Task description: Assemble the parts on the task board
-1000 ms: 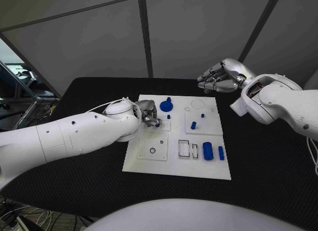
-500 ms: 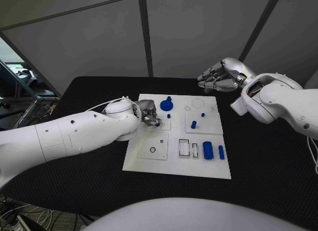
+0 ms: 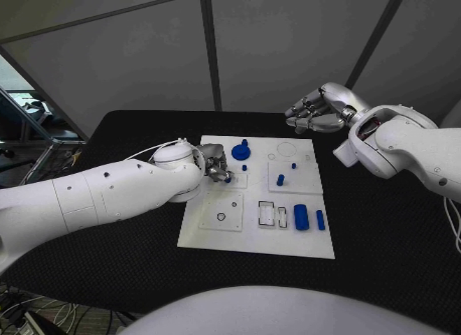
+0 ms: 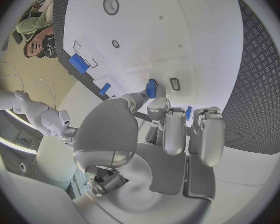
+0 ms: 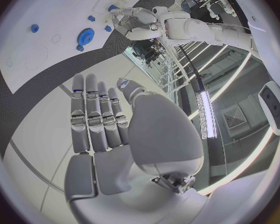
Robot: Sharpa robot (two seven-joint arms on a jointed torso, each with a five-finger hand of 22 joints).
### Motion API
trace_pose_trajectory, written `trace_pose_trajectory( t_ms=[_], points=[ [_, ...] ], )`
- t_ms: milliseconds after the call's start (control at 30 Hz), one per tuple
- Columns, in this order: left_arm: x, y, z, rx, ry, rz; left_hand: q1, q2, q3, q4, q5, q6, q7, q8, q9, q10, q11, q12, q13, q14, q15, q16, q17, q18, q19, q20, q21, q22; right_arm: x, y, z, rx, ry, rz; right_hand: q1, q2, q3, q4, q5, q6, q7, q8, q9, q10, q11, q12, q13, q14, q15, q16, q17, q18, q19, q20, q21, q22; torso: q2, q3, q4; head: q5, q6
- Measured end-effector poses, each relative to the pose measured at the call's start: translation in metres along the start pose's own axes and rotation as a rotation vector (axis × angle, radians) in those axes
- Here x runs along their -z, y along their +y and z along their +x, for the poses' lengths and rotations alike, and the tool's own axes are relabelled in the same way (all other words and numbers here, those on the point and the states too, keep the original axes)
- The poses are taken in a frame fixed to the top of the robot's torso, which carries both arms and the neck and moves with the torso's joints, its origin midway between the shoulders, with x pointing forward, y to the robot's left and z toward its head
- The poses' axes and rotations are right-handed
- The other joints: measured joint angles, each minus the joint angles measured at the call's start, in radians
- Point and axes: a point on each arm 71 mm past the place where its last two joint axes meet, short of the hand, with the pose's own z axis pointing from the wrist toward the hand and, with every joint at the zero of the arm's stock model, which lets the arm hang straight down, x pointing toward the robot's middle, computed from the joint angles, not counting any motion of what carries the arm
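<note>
The white task board (image 3: 255, 241) lies in the middle of the black table. My left hand (image 3: 216, 165) is low over its far left part, and the fingers (image 4: 167, 129) pinch a small blue part (image 4: 151, 88) above the board; the head view shows that part (image 3: 228, 179) at the fingertips. My right hand (image 3: 316, 112) hangs above the table's far edge, clear of the board, with its fingers (image 5: 96, 117) stretched out and nothing in them. A blue gear (image 3: 241, 152) stands on the board just beyond the left hand.
On the board's right side lie a blue cylinder (image 3: 301, 218) and a blue bar (image 3: 320, 221), and farther back stand a blue peg (image 3: 280, 181) and two small blue studs (image 3: 293, 167). A round hole (image 3: 221, 218) and rectangular slots (image 3: 266, 214) are near the front.
</note>
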Motion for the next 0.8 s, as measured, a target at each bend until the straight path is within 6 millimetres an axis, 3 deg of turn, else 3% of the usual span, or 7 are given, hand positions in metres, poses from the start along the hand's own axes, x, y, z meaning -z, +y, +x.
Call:
trace_pose_trajectory(
  t_ms=[67, 133, 400, 467, 533, 800],
  points=[
    [-0.0007, 0.0002, -0.0002, 0.002, 0.002, -0.003, -0.009, -0.006, 0.0, 0.0, 0.0, 0.004, -0.004, 0.006, 0.004, 0.003, -0.003, 0.0, 0.0, 0.0, 0.0, 0.0, 0.0, 0.0, 0.002, -0.002, 0.0, 0.0, 0.0, 0.0, 0.0, 0.0, 0.0, 0.0, 0.0, 0.0, 0.0, 0.0, 0.0, 0.0, 0.0, 0.0, 0.0, 0.0, 0.0, 0.0, 0.0, 0.0, 0.0, 0.0, 0.0, 0.0, 0.0, 0.0, 0.0, 0.0, 0.0, 0.0001, 0.0, -0.001, 0.0],
    [-0.0017, 0.0005, -0.0003, 0.006, 0.004, -0.007, -0.04, -0.011, 0.025, -0.025, 0.0, 0.015, -0.011, 0.011, 0.007, 0.012, -0.011, 0.012, 0.014, 0.0, 0.0, 0.0, 0.0, 0.0, 0.004, -0.004, 0.0, 0.0, 0.0, 0.0001, 0.0001, 0.0, 0.0, 0.0, 0.0, 0.0, 0.0, 0.0, 0.0, 0.0, 0.0, 0.0, 0.0, 0.0, 0.0, 0.0, 0.0, 0.0, 0.0, 0.0, 0.0, 0.0, 0.0, 0.0, 0.0, 0.0, 0.0, 0.0001, 0.0, -0.001, -0.001],
    [-0.0067, 0.0012, 0.0008, 0.023, 0.02, -0.022, -0.074, -0.022, 0.027, -0.027, 0.0, 0.031, -0.024, 0.021, 0.019, 0.021, -0.017, 0.03, 0.034, 0.0, -0.007, 0.0, 0.0, 0.0, 0.002, -0.006, 0.004, 0.0, -0.0002, 0.0003, 0.0003, 0.0, 0.0, -0.001, 0.0, 0.0, 0.0, 0.0, 0.0, 0.0, 0.0, 0.0, 0.0, 0.0, 0.0, 0.0, -0.001, 0.0, 0.0, 0.0, 0.0, 0.0, 0.0, 0.0, 0.0, 0.0, 0.0, 0.0002, -0.0005, -0.005, -0.003],
    [-0.0077, 0.0013, 0.0004, 0.027, 0.023, -0.025, -0.098, -0.036, 0.053, -0.065, 0.0, 0.037, -0.029, 0.02, 0.018, 0.022, -0.019, 0.035, 0.039, 0.0, -0.008, 0.0, 0.0, 0.0, 0.003, -0.01, 0.008, 0.0, -0.0002, 0.0003, 0.0003, 0.0, 0.0, -0.001, 0.0, 0.0, 0.0, 0.0, 0.0, 0.0, 0.0, 0.0, 0.0, 0.0, 0.0, 0.0, -0.001, 0.0, 0.0, 0.0, 0.0, 0.0, 0.0, 0.0, 0.0, 0.0, 0.0, 0.0002, -0.0005, -0.007, -0.004],
    [-0.0084, 0.0016, 0.0002, 0.032, 0.028, -0.028, -0.116, -0.042, 0.044, -0.073, 0.0, 0.042, -0.031, 0.014, 0.018, 0.024, -0.02, 0.038, 0.043, 0.002, -0.01, 0.0, 0.0, 0.0, 0.004, -0.011, 0.008, 0.0, -0.0002, 0.0002, 0.0002, 0.0, 0.0, 0.0, 0.0, 0.0, 0.0, 0.0, 0.004, 0.0, 0.0, 0.0, 0.0, 0.0, 0.0, 0.0, -0.001, 0.0, 0.0, 0.0, -0.001, 0.0, 0.0, 0.0, 0.0, -0.001, 0.0, 0.0002, -0.0006, -0.008, -0.005],
    [-0.0102, 0.0026, 0.0004, 0.043, 0.038, -0.035, -0.141, -0.042, -0.041, -0.031, 0.001, 0.061, -0.036, -0.003, 0.017, 0.027, -0.024, 0.047, 0.053, 0.0, -0.014, 0.0, 0.0, 0.0, 0.004, -0.011, 0.008, 0.0, -0.0006, -0.0019, -0.0012, 0.001, -0.004, 0.005, 0.0, 0.0, 0.0, 0.0, 0.004, 0.0, 0.0, 0.0, 0.0, 0.0, 0.0, 0.0, -0.001, 0.0, 0.0, 0.0, -0.001, 0.0, 0.0, 0.0, 0.0, -0.001, 0.0, 0.0001, -0.0006, -0.011, -0.005]
  ],
)
